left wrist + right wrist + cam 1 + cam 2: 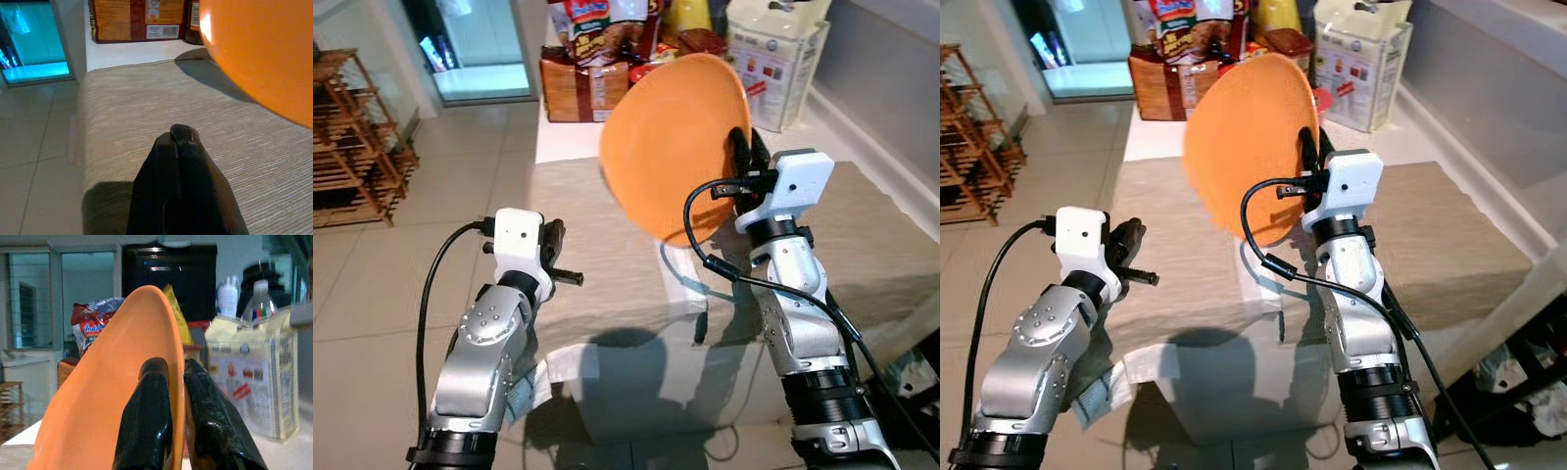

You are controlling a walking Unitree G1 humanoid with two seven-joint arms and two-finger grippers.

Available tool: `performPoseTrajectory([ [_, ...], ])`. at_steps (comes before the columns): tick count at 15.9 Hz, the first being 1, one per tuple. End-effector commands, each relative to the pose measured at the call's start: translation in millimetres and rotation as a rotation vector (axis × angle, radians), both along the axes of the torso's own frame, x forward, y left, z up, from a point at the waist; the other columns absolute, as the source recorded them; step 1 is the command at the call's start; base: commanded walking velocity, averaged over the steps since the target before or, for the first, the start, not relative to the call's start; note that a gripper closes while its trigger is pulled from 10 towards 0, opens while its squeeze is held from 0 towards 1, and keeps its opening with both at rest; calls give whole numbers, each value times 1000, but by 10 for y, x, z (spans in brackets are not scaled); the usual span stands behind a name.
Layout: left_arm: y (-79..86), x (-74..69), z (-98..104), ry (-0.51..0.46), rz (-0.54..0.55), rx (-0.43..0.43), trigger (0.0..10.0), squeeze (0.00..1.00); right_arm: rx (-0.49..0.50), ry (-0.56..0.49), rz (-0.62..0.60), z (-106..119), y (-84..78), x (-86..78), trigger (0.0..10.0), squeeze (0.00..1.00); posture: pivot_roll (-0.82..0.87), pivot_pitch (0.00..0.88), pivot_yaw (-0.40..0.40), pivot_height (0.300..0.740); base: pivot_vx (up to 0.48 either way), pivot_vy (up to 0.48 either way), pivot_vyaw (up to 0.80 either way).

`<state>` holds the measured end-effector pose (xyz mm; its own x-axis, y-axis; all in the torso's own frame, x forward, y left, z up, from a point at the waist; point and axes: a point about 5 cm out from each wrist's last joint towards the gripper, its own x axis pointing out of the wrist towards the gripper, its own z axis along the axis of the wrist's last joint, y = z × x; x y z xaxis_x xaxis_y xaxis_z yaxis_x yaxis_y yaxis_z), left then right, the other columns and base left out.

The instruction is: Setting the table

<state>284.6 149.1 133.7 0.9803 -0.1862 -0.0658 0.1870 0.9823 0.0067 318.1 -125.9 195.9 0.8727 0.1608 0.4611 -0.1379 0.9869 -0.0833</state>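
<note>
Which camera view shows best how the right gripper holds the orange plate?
The right wrist view: the right gripper pinches the rim of the orange plate, one finger on each face. The eye views show the whole plate tilted on edge above the table, with the fingers partly hidden. The left wrist view shows its underside.

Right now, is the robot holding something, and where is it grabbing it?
Yes. The right gripper pinches the orange bowl by its rim, tilted on edge. The left gripper holds nothing.

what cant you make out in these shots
- Packages behind the orange plate: partly hidden by it in the eye views.
- Table under the plate: covered by the plate held in the right gripper.
- Left gripper: fingertips together, nothing between them.
- Package labels: too small to read.
</note>
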Motion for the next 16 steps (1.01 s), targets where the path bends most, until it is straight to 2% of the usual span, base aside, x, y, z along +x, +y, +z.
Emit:
performPoseTrajectory([
  [1, 22, -17, -33, -7, 32, -2, 10000, 0, -108, 33, -74, -132, -102, 5, 0, 0, -89, 0, 64, 740, 0, 0, 0],
  [3, 50, -22, -33, -45, 84, -23, 10000, 0, -187, -67, -133, -59, -132, -39, 0, 0, -92, 0, 65, 740, 0, 0, 0],
  [6, 95, 5, -22, -86, 156, -33, 10000, 0, -233, -68, -184, -150, -207, -71, 0, 0, -94, 0, 64, 740, 0, 0, 0],
  [8, 193, 35, 43, -174, 208, 14, 10000, 0, -298, -79, -224, -246, -283, -137, 0, 0, -93, 0, 63, 740, 0, 0, 0],
  [9, 214, 43, 49, -179, 212, 29, 10000, 0, -317, -87, -238, -259, -305, -155, 0, 0, -93, 0, 64, 740, 0, 0, 0],
  [10, 235, 55, 67, -197, 200, 95, 10000, 0, -387, -111, -280, -287, -359, -201, 0, 0, -94, 0, 65, 740, 0, 0, 0],
  [11, 234, 61, 68, -202, 191, 111, 10000, 0, -426, -119, -299, -309, -387, -221, 0, 0, -94, 0, 64, 740, 0, 0, 0],
  [14, 188, 60, 23, -170, 152, 69, 10000, 0, -418, -80, -320, -407, -458, -224, 0, 0, -99, 0, 68, 740, 0, 0, 0],
  [16, 143, 55, 13, -166, 127, 55, 10000, 0, -432, -99, -322, -401, -444, -214, 0, 0, -99, 0, 67, 740, 0, 0, 0],
])
